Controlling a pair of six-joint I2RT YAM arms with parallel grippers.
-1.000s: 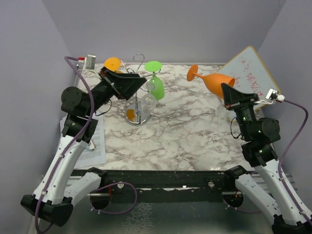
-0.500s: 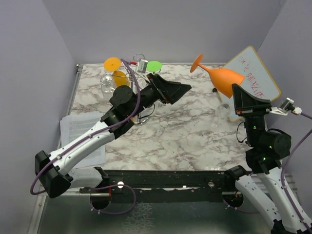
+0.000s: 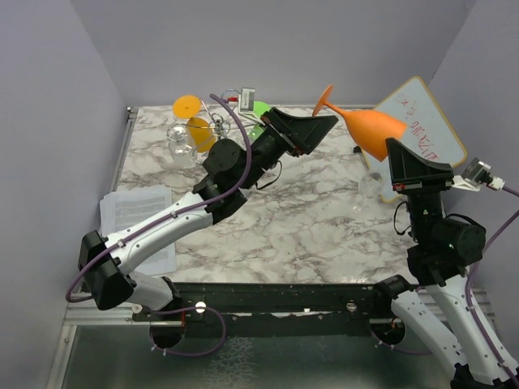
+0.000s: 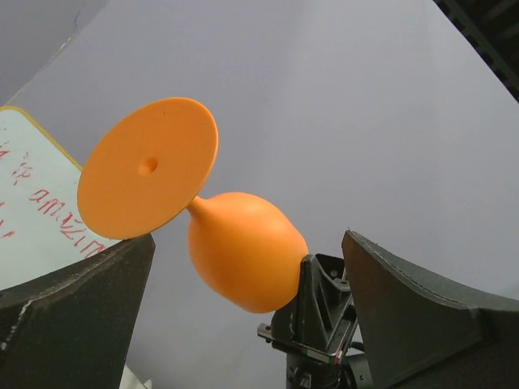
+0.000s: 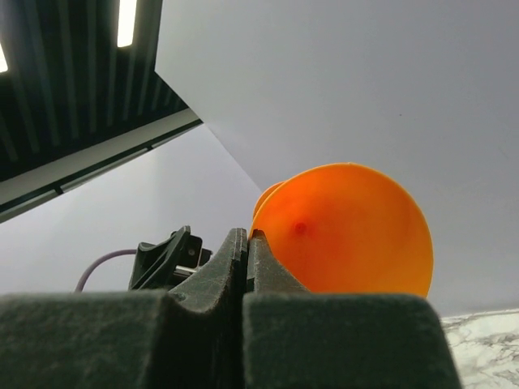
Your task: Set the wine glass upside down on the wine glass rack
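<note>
Now the orange wine glass (image 3: 369, 128) is up in the air over the far right part of the marble table (image 3: 308, 227). It lies tilted, with its round foot pointing to the far left and its bowl toward the right arm. The right gripper (image 3: 392, 149) has its fingers pressed together on the rim of the bowl and carries the glass there. In the right wrist view the two pads meet with no gap, and the orange bowl stands just behind them.

The left gripper (image 3: 321, 128) is spread wide and is raised just beside the foot of the glass. In the left wrist view the foot and the stem show between its two fingers. Whether a finger touches the foot, I cannot tell.

The wine glass rack (image 3: 217, 124) stands at the far left of the table and is mostly hidden behind the left arm. Another orange glass (image 3: 197, 128) hangs on it upside down. A whiteboard (image 3: 422, 113) leans at the far right.
</note>
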